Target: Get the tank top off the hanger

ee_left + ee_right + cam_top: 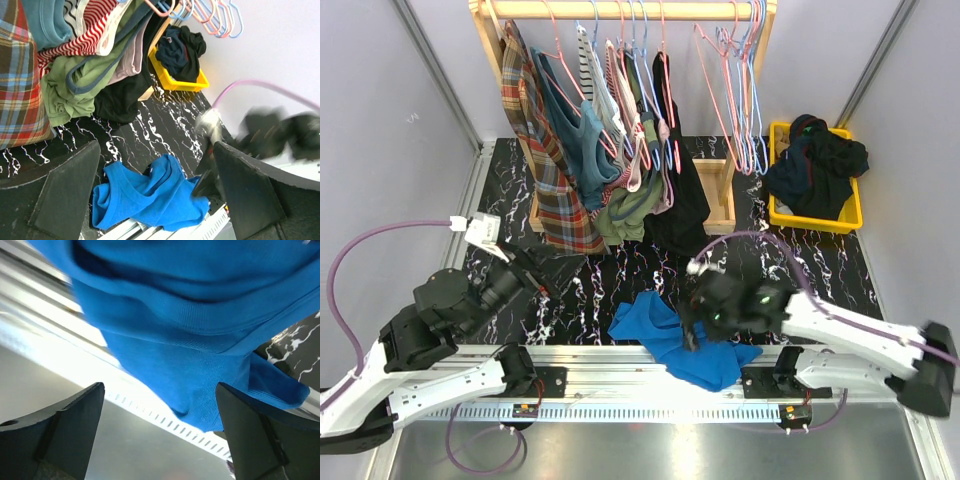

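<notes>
Looks basically done to me: the tank top (645, 320) is off its hanger, crumpled on the table (800, 270) right under my right gripper (159, 390), whose jaws are spread wide and empty, with the left gripper (155, 145) also open and holding nothing.

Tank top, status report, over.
Left gripper open, right gripper open. Tank top loose, crumpled at table near edge, below right gripper. Nothing pinning it.

Left claw (535, 275) angles forward and right claw (692, 335) tips downward, both with jaws spread wide.
</notes>
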`<control>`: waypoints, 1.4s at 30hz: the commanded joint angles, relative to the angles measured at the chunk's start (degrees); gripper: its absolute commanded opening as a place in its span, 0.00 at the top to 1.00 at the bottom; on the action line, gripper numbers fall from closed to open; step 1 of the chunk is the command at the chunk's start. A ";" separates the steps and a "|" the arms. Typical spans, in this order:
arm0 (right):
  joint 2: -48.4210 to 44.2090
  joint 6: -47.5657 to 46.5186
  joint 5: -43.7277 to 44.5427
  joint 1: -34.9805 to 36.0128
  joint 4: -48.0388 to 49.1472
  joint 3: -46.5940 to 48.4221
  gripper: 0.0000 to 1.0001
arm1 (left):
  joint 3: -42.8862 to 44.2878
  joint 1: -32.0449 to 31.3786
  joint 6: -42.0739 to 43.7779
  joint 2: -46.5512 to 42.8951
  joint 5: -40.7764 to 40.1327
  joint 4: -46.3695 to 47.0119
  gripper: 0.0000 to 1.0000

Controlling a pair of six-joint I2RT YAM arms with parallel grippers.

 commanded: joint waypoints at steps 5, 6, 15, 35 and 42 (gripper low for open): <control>18.36 17.07 28.01 14.40 8.87 3.55 0.00 | -0.56 -0.01 -0.94 1.24 0.61 1.02 0.01; 20.05 18.05 29.25 15.01 9.14 3.91 0.00 | -0.64 -0.01 -0.94 1.23 0.69 0.75 0.01; 35.44 32.02 30.32 14.84 9.14 1.28 0.00 | -1.26 -0.01 -0.59 -1.31 -0.89 -1.18 0.01; 1.11 42.85 32.50 -3.07 8.21 -15.07 1.00 | -5.48 -0.01 -1.81 -4.21 2.27 -0.22 0.01; -14.12 26.44 40.95 -27.06 0.69 -4.54 1.00 | -4.95 0.08 -2.17 -3.25 3.68 -0.66 0.01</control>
